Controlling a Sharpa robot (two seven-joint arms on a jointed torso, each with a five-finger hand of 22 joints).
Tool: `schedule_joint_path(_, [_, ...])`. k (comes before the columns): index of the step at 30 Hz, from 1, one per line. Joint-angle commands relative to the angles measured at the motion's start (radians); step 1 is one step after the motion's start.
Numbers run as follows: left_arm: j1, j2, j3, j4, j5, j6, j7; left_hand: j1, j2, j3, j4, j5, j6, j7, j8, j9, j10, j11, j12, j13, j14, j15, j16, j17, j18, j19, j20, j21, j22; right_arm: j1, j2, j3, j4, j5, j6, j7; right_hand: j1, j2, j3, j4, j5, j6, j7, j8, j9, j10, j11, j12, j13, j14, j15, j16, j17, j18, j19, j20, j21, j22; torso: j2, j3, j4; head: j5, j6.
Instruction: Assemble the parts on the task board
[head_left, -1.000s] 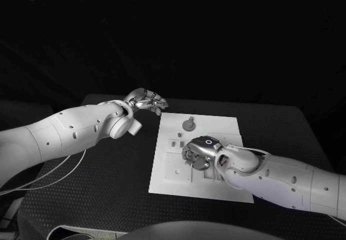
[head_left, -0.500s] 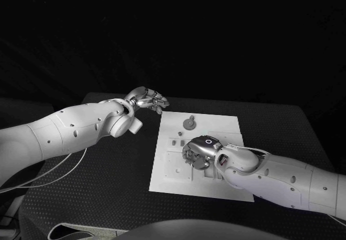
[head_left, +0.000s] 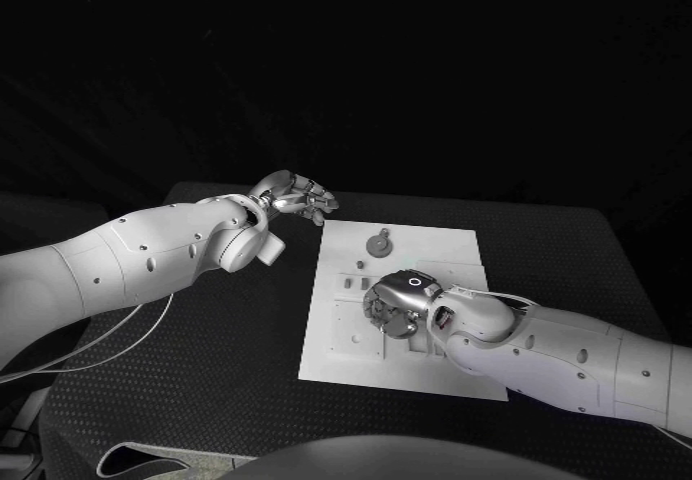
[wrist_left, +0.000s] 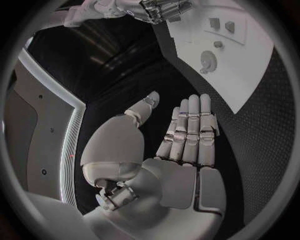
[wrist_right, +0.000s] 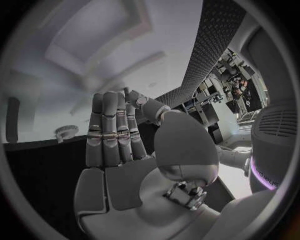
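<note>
The task board lies in the middle of the black table, its long sides running from the table's near edge toward the far edge. The right hand hangs over the board's middle, palm down; its wrist view shows the fingers side by side with the thumb closed in to them, so it most likely grips something. Under and beside that hand sit small recesses and low parts, too small to tell apart. Toward the board's far edge a round part with a short stem lies alone, well apart from the right hand. The left hand hovers off the board, near its far left corner, above bare table; its fingers are extended together and hold nothing. Bare table runs along the board's left side and its right side, and a strip lies between the board and the far edge. No writing can be read on the board.
</note>
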Motion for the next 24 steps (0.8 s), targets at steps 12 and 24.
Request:
schedule_joint_path(12, [0.001,0.000,0.001,0.006,0.008,0.014,0.010,-0.006,0.000,-0.004,0.002,0.001,0.003,0.002,0.003,-0.002,-0.004,-0.003,0.000,-0.002,0.005,0.005,-0.006,0.005,0.017,0.006,0.004,-0.005,-0.001,-0.006,0.004,-0.019,0.012,-0.001,0.095,-0.006,-0.003,0.008,0.005,-0.001,0.003,0.003,-0.001,0.002,-0.001,0.004,0.001,-0.009,0.002,-0.003,-0.008,0.005,-0.002,0.013,-0.001,0.001,0.003,0.022,-0.001,0.0003,-0.0003,0.000,-0.007])
schedule_joint_path(24, [0.001,-0.001,0.001,0.005,0.008,0.021,0.005,-0.007,-0.001,-0.004,0.003,0.001,0.002,0.002,0.002,-0.003,-0.005,-0.002,0.000,-0.003,0.005,0.005,-0.009,0.008,0.016,0.006,0.005,-0.006,-0.001,-0.005,0.000,-0.019,0.001,0.057,0.027,-0.007,-0.038,-0.051,-0.009,0.019,0.003,-0.114,0.049,-0.065,-0.014,-0.102,0.040,-0.058,-0.012,-0.038,0.027,0.005,-0.008,0.012,-0.030,0.013,-0.001,0.025,0.000,0.0009,-0.0006,-0.001,-0.005])
